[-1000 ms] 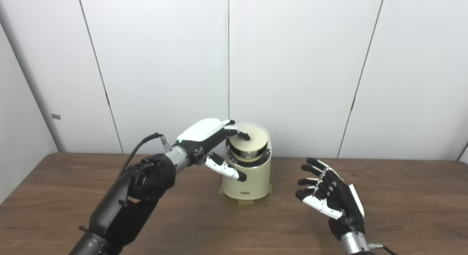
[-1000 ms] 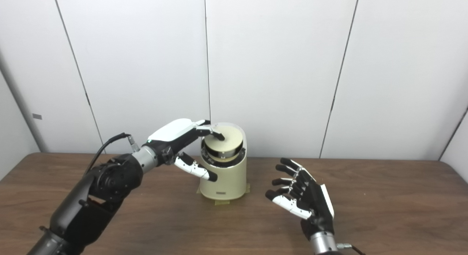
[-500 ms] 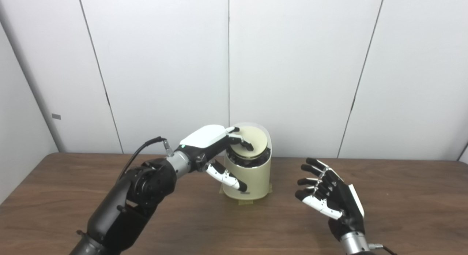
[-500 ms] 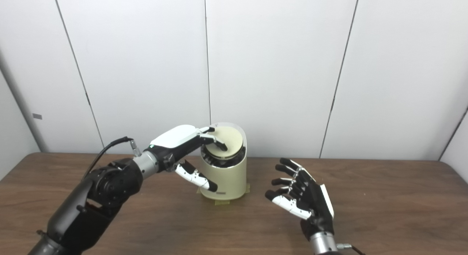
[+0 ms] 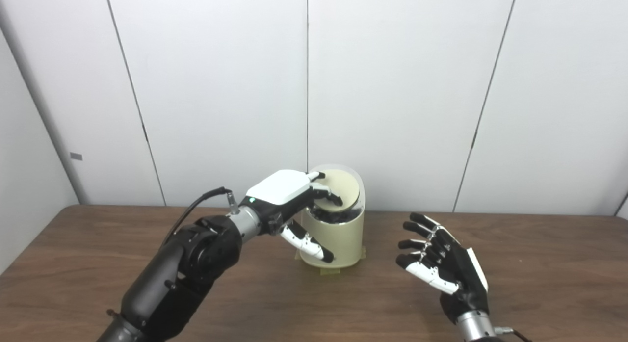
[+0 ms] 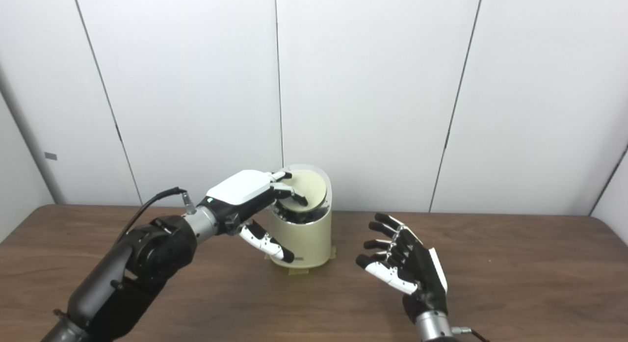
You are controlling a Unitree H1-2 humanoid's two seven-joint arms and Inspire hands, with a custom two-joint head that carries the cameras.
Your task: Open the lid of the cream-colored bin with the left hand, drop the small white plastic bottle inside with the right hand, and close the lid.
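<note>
Left robot hand (image 5: pixel 289 195) on round lid (image 5: pixel 341 185)

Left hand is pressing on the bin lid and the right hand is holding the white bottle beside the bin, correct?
Not quite. The right hand is open and holds nothing, as the right eye view shows; no bottle is visible. The left hand does press on the lid of the bin.

Cream bin (image 5: pixel 338 239) with cream lid (image 5: pixel 338 189), dark inside rim. Left robot hand (image 5: pixel 289 197) white-backed, black fingers with white segments; right robot hand (image 5: pixel 444 266) black with white patches. Worktop (image 5: pixel 539 278) dark brown woodgrain. Wall (image 5: pixel 392 87) pale grey panels with dark seams.
</note>
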